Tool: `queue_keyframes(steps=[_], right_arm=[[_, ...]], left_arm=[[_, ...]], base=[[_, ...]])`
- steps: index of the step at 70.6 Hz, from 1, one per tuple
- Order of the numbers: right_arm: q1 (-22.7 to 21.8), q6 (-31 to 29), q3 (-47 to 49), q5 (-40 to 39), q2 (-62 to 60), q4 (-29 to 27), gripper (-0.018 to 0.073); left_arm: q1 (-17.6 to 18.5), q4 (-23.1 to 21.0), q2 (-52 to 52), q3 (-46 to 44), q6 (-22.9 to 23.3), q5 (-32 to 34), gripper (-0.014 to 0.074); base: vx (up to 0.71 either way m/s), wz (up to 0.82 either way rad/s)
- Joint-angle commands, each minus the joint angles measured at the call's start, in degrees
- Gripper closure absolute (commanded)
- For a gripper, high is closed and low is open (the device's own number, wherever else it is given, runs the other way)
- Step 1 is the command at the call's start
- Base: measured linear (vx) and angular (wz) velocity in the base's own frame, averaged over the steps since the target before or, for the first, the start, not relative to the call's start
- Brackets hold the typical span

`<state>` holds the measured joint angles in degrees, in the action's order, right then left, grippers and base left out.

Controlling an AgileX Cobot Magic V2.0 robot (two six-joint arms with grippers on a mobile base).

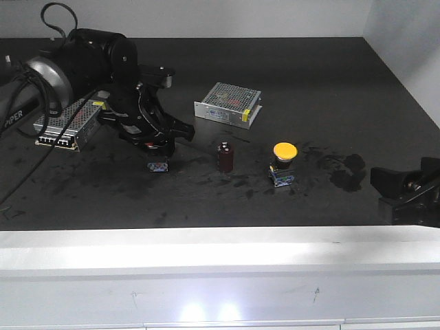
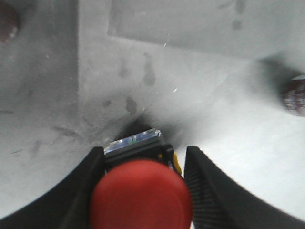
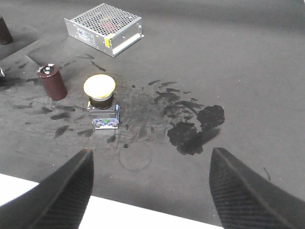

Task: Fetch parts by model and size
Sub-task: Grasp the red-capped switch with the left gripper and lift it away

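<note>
one dark matte table top [image 1: 330,82] fills the views, smudged with black marks. the left gripper [image 1: 159,146], at the left of the front view, points down at the table. in its wrist view its two fingers [image 2: 205,191] stand narrowly apart, close on either side of the red-capped mushroom-head push-button switch [image 2: 141,195], whose blue-marked base sits on the table. whether the pads press it i cannot tell. the right gripper [image 1: 405,192] hangs well above the table at the right edge, its claw spread wide and holding nothing, well apart from the parts.

two silver perforated metal boxes: one [image 1: 228,103] at upper centre, one [image 1: 65,124] partly behind the black left arm [image 1: 82,62].

two dark red cylindrical capacitors: one [image 1: 225,156] upright at centre, one [image 3: 4,31] cut off at the upper left of the right wrist view.

two switches: the red one, and the yellow-capped mushroom-head push-button switch [image 1: 284,163] upright right of centre, near the centre capacitor.
</note>
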<state>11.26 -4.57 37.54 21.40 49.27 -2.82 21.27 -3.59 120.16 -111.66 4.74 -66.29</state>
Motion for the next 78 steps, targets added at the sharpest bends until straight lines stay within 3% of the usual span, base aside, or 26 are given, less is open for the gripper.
queue_keyframes(steps=[1,6,26,53,78], right_arm=[[-0.04,-0.37,1.99,-2.74,-0.16,0.11,0.0062],[-0.04,-0.37,1.99,-2.42,-0.16,0.06,0.0062],[-0.04,-0.37,1.99,-2.41,-0.16,-0.07,0.0062],[-0.04,-0.37,1.99,-2.41,-0.16,-0.07,0.0062],[-0.04,-0.37,1.99,-2.53,-0.16,-0.11,0.0062]], left_arm=[[0.65,-0.60,-6.25,-1.74,0.06,2.53,0.0533],[1.16,-0.22,-7.96,-1.74,-1.17,3.21,0.0606],[4.22,3.59,-17.32,1.74,-2.29,6.47,0.0605],[4.39,5.38,-43.22,32.73,-2.22,23.19,0.0605],[4.39,5.39,-70.37,55.87,-2.27,30.75,0.0603]], base=[[0.00,0.00],[0.00,0.00],[0.00,0.00],[0.00,0.00],[0.00,0.00]])
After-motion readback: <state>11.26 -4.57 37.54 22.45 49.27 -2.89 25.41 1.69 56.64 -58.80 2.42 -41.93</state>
